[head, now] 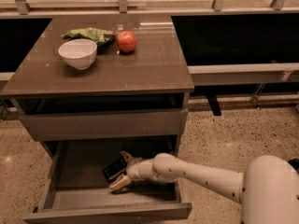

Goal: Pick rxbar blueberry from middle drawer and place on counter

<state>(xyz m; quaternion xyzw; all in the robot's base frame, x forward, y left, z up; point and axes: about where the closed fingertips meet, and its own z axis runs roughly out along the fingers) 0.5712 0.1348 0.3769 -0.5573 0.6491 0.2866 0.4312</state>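
The middle drawer [112, 213] is pulled out below the cabinet, its dark interior showing. The rxbar blueberry [114, 169], a small dark flat bar, lies inside it near the back middle. My gripper [122, 171] reaches into the drawer from the right on a white arm, with one finger behind the bar and one pale fingertip [120, 184] in front of it. The fingers are spread around the bar, open. The counter [154, 59] is the glossy brown top of the cabinet above.
On the counter stand a white bowl [78, 53], a green wrinkly snack bag [88, 33] and a red apple [126, 41]. A closed drawer front [103, 124] sits above the open drawer. A speckled floor [233, 139] lies right of the cabinet.
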